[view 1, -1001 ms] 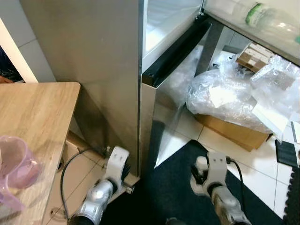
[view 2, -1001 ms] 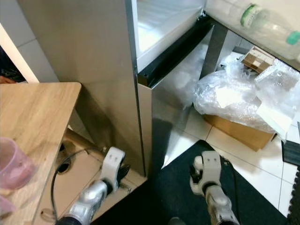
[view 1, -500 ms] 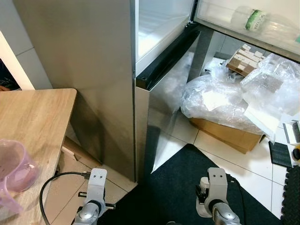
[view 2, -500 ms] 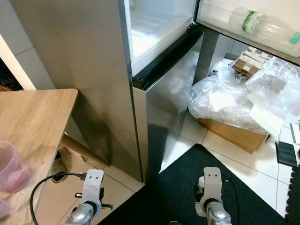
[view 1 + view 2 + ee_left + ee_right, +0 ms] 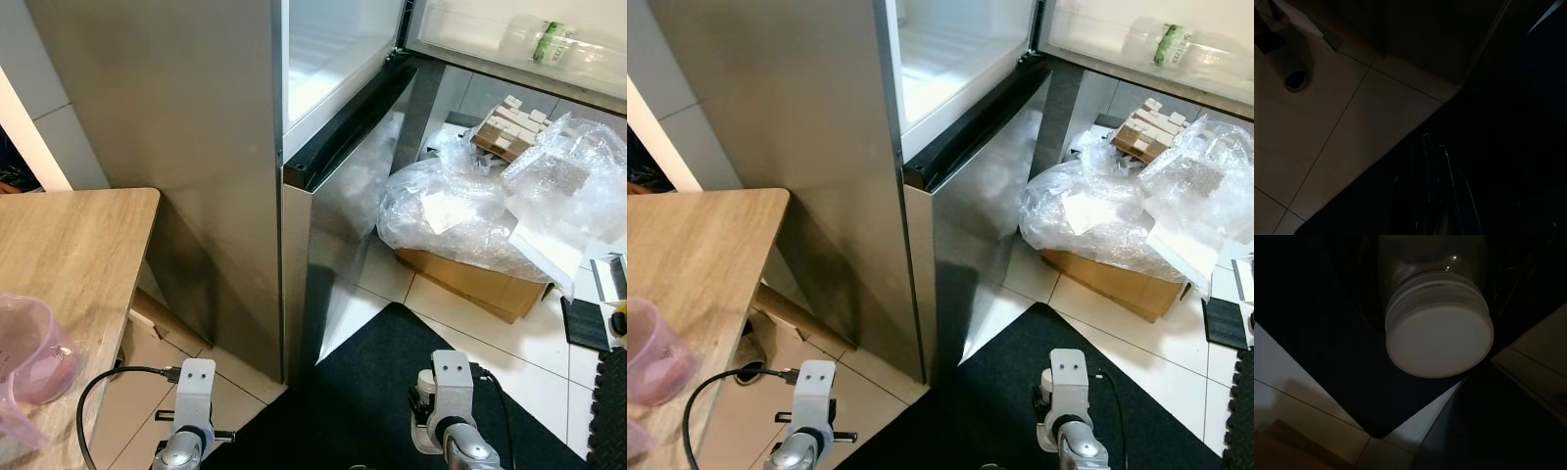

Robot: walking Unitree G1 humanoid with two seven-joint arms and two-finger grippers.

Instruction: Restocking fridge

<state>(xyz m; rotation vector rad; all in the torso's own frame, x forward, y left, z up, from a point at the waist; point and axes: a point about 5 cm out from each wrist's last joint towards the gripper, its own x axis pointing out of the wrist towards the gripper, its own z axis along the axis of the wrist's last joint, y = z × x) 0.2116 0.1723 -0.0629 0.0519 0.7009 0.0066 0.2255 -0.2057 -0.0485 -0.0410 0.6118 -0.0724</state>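
A jar with a white lid (image 5: 1440, 335) is seen in the right wrist view, close before the camera and over the dark mat; it is judged to be grasped by the right pincer (image 5: 434, 416), which hangs low at the near right. The fingers themselves are too dark to be made out. The left pincer (image 5: 193, 411) hangs idle at the near left, and whether it is released or clenched cannot be told.

The fridge (image 5: 196, 127) stands just ahead, its door (image 5: 509, 44) swung open to the far right. A white inner shelf (image 5: 940, 59) is lit inside, and a plastic bottle with a green label (image 5: 549, 44) lies in the door rack.

The step in hand is judged to be the carrying of the jar up to the open compartment. To do it well, the right arm should be raised clear of the dark gasket edge (image 5: 343, 122) before it is moved inward, the jar should be kept upright, and it should be set fully on the shelf before the grip is loosened.

At the near left a light wooden surface (image 5: 69, 255) carries a pink translucent cup (image 5: 29, 352). The left arm's black cable (image 5: 108, 392) hangs above the tiled floor (image 5: 372, 284) below it. A black mat (image 5: 362, 392) lies under the robot. At the right, crumpled plastic wrap (image 5: 480, 211) covers a cardboard box (image 5: 470, 279), with a small carton (image 5: 509, 122) behind.
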